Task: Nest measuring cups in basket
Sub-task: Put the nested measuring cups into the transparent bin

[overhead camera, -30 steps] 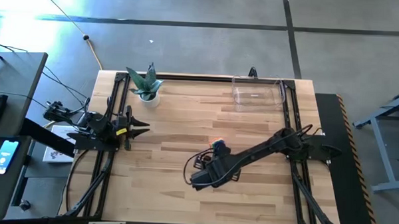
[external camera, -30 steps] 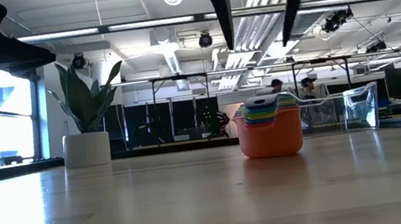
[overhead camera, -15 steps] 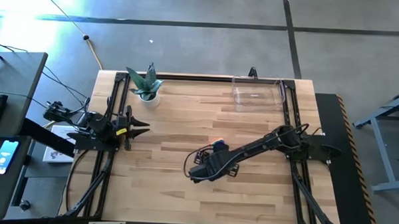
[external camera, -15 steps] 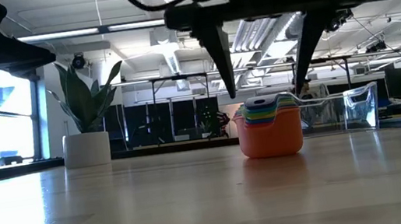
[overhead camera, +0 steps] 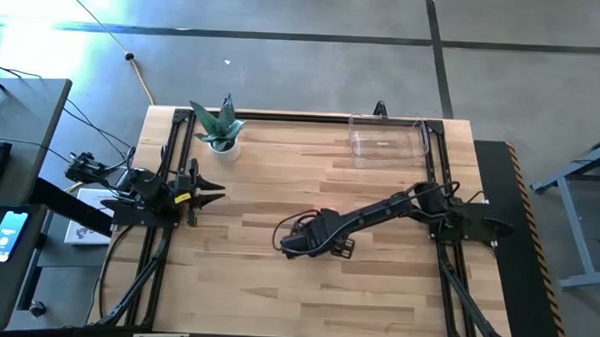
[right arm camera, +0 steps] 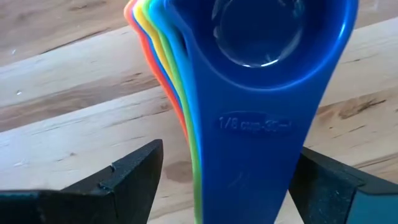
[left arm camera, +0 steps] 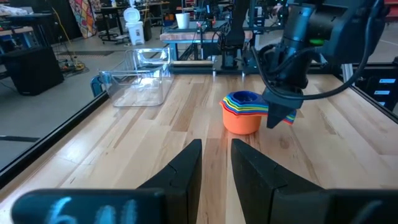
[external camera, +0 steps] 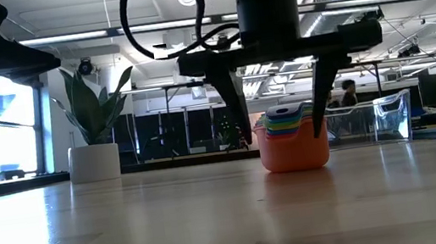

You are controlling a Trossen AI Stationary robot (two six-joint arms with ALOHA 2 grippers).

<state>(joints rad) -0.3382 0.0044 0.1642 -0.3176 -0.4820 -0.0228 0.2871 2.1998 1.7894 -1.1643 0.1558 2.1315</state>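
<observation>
The measuring cups [external camera: 293,141] stand nested in one stack on the middle of the table, orange outermost and blue on top, resting on the orange cup's base. Their stacked handles [right arm camera: 249,124] point toward my right wrist camera. My right gripper [external camera: 282,139] is open, pointing down, with one finger on each side of the stack and its handles, clear of both. In the high view this gripper [overhead camera: 316,232] hides the stack. The clear basket [overhead camera: 386,142] sits at the far right of the table. My left gripper [overhead camera: 214,193] waits slightly open at the left edge.
A white plant pot [overhead camera: 221,146] with a green plant stands at the far left of the table. Bare wood lies between the stack [left arm camera: 244,112] and the basket [left arm camera: 140,78]. People show in the room behind the table [external camera: 349,91].
My right gripper has come down from above and moved a little toward the far edge. Its open fingers now straddle the stack, where before they hung above it. The cups have not moved.
</observation>
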